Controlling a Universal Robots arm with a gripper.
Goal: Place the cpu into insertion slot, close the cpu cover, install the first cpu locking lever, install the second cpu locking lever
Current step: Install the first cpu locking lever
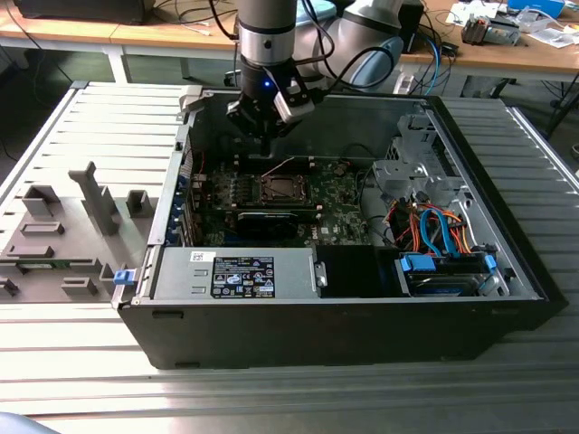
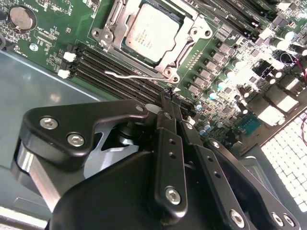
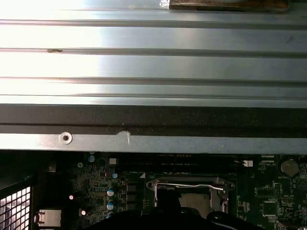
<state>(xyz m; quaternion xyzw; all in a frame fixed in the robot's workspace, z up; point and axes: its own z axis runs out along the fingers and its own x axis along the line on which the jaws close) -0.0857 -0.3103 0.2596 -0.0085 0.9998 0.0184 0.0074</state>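
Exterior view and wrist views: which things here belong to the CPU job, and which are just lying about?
Job:
cpu, seated in the insertion slot
cpu cover, closed over it
locking lever
end effector, above the socket

Lying about:
grey fixture blocks
power supply
drive cables

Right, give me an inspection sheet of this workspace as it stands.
Surface: slatted metal table carrying an open computer case.
Job's things: chip sits in the socket; cover lies down around it; a wire lever runs beside it, and I cannot tell whether it is latched.
Clutter: grey plastic fixture on the table, at the exterior view's left.
Grippers: pincer shut, holding nothing, above the board near the lever.
Cables: orange and blue cables inside the case, at the exterior view's right.
Surroundings: wooden desks behind the table.
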